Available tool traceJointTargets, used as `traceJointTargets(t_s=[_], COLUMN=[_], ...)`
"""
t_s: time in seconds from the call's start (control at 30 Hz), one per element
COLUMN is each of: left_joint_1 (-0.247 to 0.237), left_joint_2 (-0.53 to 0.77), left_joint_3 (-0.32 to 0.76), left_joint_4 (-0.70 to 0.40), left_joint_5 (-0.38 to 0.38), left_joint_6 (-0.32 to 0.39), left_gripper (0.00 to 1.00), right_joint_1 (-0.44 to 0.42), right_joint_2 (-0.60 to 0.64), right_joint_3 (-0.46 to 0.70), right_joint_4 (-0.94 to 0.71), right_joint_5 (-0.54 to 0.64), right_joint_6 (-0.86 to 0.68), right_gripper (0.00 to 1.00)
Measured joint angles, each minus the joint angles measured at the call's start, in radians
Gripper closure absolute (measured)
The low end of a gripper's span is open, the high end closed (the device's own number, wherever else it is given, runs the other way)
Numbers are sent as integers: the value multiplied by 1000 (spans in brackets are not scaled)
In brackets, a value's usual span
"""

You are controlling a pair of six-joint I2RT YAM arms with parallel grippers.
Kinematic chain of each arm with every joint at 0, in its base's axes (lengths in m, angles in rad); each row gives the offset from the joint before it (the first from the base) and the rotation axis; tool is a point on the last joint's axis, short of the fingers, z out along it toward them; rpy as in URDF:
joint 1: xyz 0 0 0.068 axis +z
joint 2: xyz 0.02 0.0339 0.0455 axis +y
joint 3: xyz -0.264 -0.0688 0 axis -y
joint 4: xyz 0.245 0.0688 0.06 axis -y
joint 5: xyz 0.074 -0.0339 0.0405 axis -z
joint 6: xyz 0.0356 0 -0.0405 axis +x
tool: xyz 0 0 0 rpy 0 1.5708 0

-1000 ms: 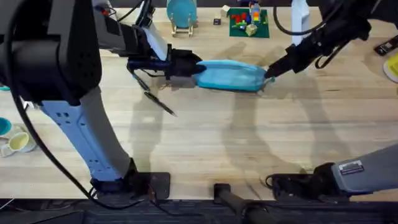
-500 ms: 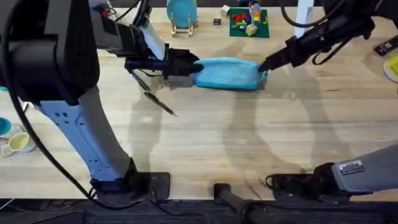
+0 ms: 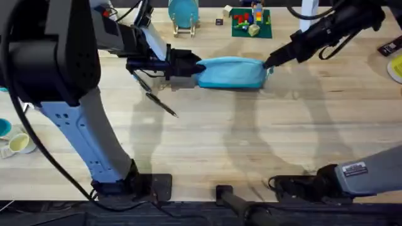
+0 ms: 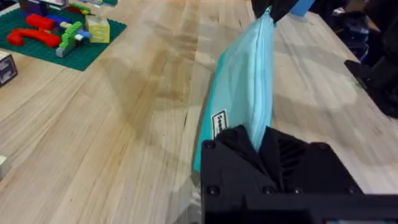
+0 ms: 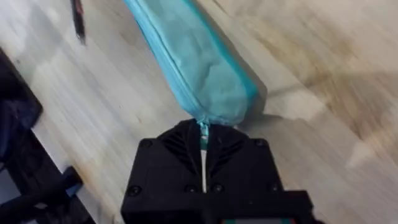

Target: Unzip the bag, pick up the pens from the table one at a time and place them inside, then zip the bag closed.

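Light blue pencil pouch (image 3: 231,73) lying lengthwise toward the far side of the butcher-block surface (image 3: 251,138), pinned at both ends. Left claw (image 3: 191,71) clenched on the pouch's left end, fabric pinched between the black fingers in the left wrist view (image 4: 239,102). Right claw (image 3: 269,63) clamped on the opposite end, right at the tip of the zipper; in the right wrist view (image 5: 196,59) a pale sliver of the pull tab (image 5: 203,134) caught between the closed fingers. Zipper looks shut along the whole top seam, pouch stretched between the two claws and standing on edge, seam up.

Two dark pens on the wood near the left claw: one (image 3: 161,104) lying diagonally just in front of it, clear of the pouch; the other (image 3: 142,82) mostly tucked under the left arm, so hard to say much about it. One pen end (image 5: 77,18) also visible past the pouch in the right wrist view.

Further back: green baseplate with toy bricks (image 3: 251,21), and a round blue disc on a wooden stand (image 3: 183,14). Mugs (image 3: 17,144) off at the left edge.
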Motion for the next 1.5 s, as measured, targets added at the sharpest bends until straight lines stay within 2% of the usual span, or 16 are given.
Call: traceJointTargets(t_s=[0.3,0.6,0.87,1.17,1.5], left_joint_1=[-6,-1,5,10,14], left_joint_2=[0,0,0,0,0], left_joint_3=[0,0,0,0,0], left_joint_4=[0,0,0,0,0], left_joint_5=[0,-2,-4,-6,-9], left_joint_6=[0,0,0,-1,-2], left_gripper=[959,959,959,959,959], right_joint_1=[30,115,149,198,206], right_joint_2=[0,0,0,0,0], right_joint_3=[2,6,53,57,57], right_joint_4=[-19,4,7,25,68], right_joint_5=[70,135,192,234,253], right_joint_6=[3,2,1,-1,-1], right_gripper=[970,970,970,970,970])
